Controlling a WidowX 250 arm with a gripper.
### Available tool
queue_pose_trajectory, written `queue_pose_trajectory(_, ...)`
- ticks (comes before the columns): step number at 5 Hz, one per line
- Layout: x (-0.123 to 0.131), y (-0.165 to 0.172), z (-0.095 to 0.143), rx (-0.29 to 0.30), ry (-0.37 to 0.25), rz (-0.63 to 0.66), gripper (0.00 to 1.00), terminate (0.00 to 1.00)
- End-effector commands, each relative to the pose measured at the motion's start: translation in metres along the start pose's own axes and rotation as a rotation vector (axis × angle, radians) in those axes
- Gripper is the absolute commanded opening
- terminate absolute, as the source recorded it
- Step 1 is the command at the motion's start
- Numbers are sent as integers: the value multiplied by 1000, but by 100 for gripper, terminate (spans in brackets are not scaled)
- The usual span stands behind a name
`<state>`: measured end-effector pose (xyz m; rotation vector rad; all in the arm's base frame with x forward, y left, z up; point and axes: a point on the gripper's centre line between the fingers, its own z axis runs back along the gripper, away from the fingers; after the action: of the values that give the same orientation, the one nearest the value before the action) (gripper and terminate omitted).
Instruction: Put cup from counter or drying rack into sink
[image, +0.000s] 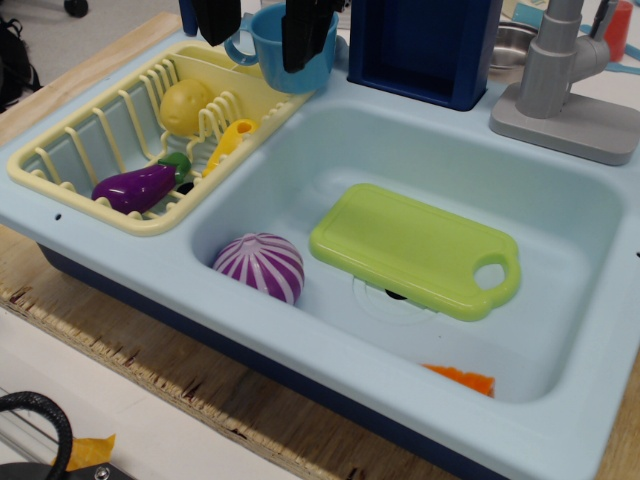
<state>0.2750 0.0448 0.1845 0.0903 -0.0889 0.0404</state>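
Currently my pincer (262, 30), at the top of the frame, has its dark fingers astride the cup (290, 50), one outside, one inside the rim; it appears not yet closed on the wall. The cup sits at the far corner of the drying rack (70, 175). Grasp step in hand; next I must lift and carry toward the sink (560, 220), lower right, clearing the green board (415, 250).

Cup (290, 55): medium-blue plastic, loop handle pointing left, upright at far edge above rack corner | Drying rack (100, 135): pale yellow, ribbed, left | Sink (560, 220): pale blue rectangular basin, right of rack
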Motion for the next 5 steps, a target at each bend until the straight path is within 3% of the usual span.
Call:
queue_pose_trajectory(1,0,0,0,0,0,0,100,0)
queue_pose_trajectory(2,11,3,-7,6,-86,-75,100,0)
queue_pose_trajectory(3,26,-4,-5,32,-101,-154,100,0)
queue_pose_trajectory(4,42,-10,1,65,-173,-239,100,0)
queue_pose_trajectory(5,44,-8,-4,60,-185,-270,100,0)
